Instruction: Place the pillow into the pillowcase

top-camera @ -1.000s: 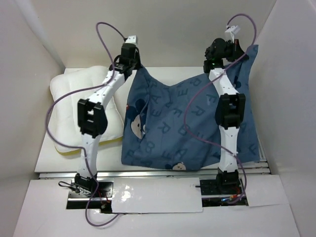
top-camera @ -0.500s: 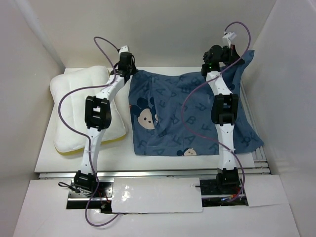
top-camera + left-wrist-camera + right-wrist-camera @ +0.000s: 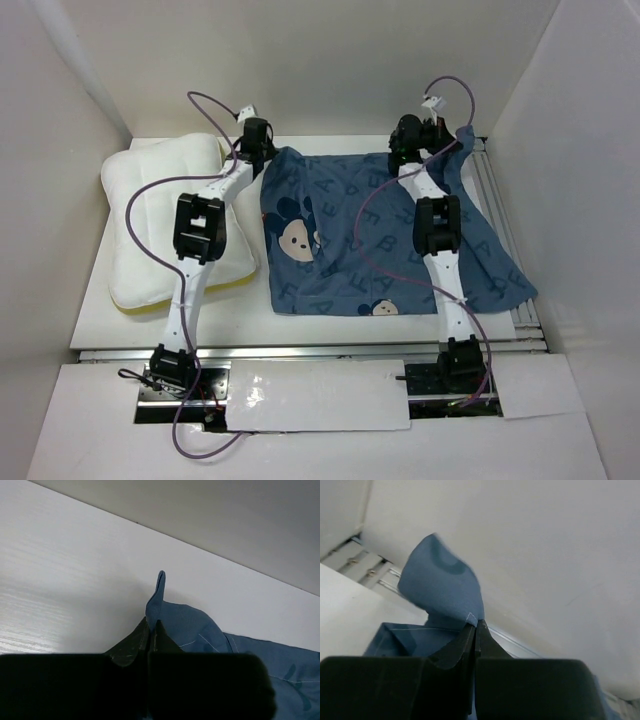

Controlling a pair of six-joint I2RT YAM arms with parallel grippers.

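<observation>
The blue pillowcase (image 3: 350,240) with mouse faces lies spread over the middle and right of the table. My left gripper (image 3: 262,150) is shut on its far left corner (image 3: 175,620), low over the table near the back wall. My right gripper (image 3: 415,135) is shut on its far right corner (image 3: 445,587), which flaps up above the jaws. The white pillow (image 3: 165,215) with a yellow strip along its near edge lies flat at the left, beside the left arm and apart from the case.
White walls close the table at the back and both sides. A slatted metal rail (image 3: 497,215) runs along the right edge, partly under the case. A metal rail (image 3: 300,350) runs along the table's near edge.
Both grippers have lowered the case's far corners toward the table at the back. The case has gone from hanging lifted to lying mostly flat, and its near edge has drawn away from the front.
</observation>
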